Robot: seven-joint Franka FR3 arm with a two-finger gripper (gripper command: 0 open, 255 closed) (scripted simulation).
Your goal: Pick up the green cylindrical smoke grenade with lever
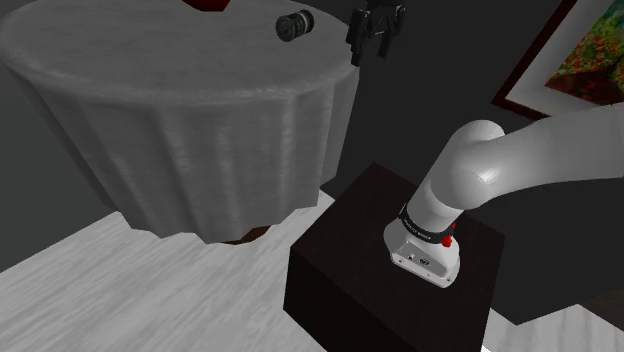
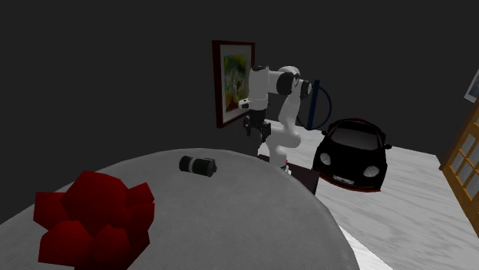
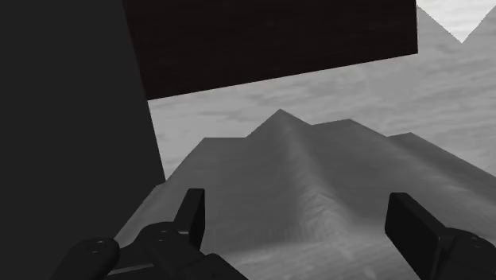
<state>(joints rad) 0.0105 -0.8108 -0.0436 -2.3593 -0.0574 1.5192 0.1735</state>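
At the tabletop's (image 1: 150, 70) edge I see my fingers (image 3: 191, 213) standing apart with nothing between them. They hang over the folds of the grey cloth (image 3: 318, 183) that drapes the round top down toward the pale floor (image 1: 90, 290). Near the fingers, on the shoulder view's left of them, the dark grenade (image 1: 295, 25) lies on its side on the cloth, not touching them. Farther from the fingers sits a red lump (image 2: 92, 218). Dark walls close the room. A framed picture (image 2: 232, 80) hangs behind the arm, and a black car (image 2: 353, 149) stands on the floor.
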